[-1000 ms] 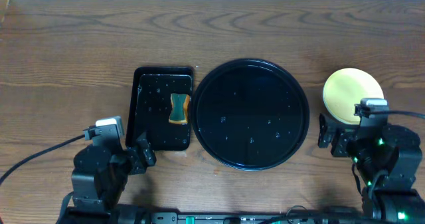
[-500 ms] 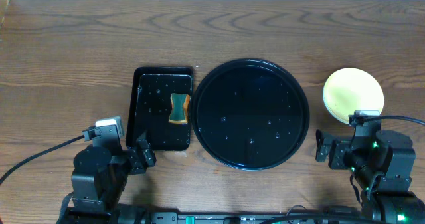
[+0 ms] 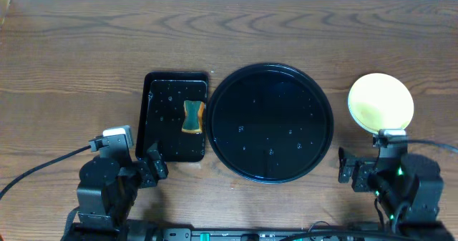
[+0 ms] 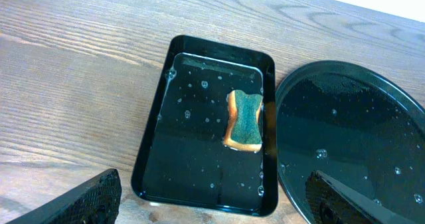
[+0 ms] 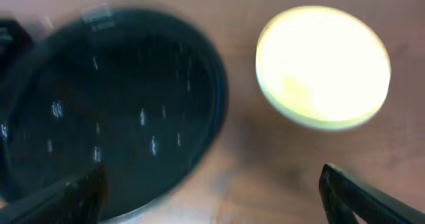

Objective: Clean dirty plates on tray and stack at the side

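Right wrist view is blurred: my right gripper (image 5: 212,177) gapes wide, the pale yellow plate (image 5: 323,64) apparently just beside the round black tray (image 5: 113,104); my left gripper (image 4: 212,184) is spread too.

Left tool (image 3: 152,168) spread wide — right tool (image 3: 349,169) too.

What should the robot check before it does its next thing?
1. Round black tray has no plates on it: ok, only shiny specks show.
2. Sponge lies in the rectangular tray: ok.
3. Yellow plate sits on the table, to the right of the round black tray and apart from it: ok.
4. Other plates stacked under the yellow plate: cannot tell, only the yellow one shows.
5. Left gripper open and holding nothing: ok.
6. Right gripper open and holding nothing: ok, though its wrist view is blurred.
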`<state>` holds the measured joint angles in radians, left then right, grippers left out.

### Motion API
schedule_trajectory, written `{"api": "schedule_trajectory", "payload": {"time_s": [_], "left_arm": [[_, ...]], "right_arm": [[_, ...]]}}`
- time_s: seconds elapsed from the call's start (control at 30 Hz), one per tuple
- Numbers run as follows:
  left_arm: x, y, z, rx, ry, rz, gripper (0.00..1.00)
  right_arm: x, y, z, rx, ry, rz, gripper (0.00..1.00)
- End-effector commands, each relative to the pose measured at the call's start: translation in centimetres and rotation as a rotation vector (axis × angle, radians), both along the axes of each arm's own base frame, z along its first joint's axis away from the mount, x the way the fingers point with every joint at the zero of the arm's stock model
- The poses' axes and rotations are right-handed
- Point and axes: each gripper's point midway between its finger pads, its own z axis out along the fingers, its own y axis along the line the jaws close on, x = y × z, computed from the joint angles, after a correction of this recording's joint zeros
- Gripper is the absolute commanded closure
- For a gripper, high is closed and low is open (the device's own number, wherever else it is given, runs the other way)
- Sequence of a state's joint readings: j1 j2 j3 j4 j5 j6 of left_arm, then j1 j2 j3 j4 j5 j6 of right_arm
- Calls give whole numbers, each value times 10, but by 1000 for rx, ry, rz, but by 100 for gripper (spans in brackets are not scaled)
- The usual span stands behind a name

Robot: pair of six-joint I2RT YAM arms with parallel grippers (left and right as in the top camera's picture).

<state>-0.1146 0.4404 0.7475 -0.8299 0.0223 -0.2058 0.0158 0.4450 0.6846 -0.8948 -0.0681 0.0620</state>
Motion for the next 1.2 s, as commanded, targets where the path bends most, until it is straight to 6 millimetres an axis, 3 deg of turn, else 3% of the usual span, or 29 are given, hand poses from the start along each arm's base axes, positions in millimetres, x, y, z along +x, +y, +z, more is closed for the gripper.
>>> {"api": "schedule_trajectory", "payload": {"time_s": [0.0,0.37,0.47,0.77,1.0,1.07,1.17], "left_arm": [[0,2,-2,7,2,6,11],[0,2,-2,7,2,6,11],[0,2,-2,7,2,6,11],[0,2,-2,7,2,6,11],[0,2,-2,7,2,6,11],[0,2,-2,7,2,6,11],[0,2,-2,7,2,6,10]], "right_arm": [[3,5,2,-18,-130,37,1],[24,32,44,6,-634,185,1],[28,34,45,6,-710,192,1],[39,26,25,-10,-838,135,1],[46,4,-8,-51,-703,9,1],[46,5,-33,-55,-605,19,1],[45,9,-38,-49,-585,40,1]]}}
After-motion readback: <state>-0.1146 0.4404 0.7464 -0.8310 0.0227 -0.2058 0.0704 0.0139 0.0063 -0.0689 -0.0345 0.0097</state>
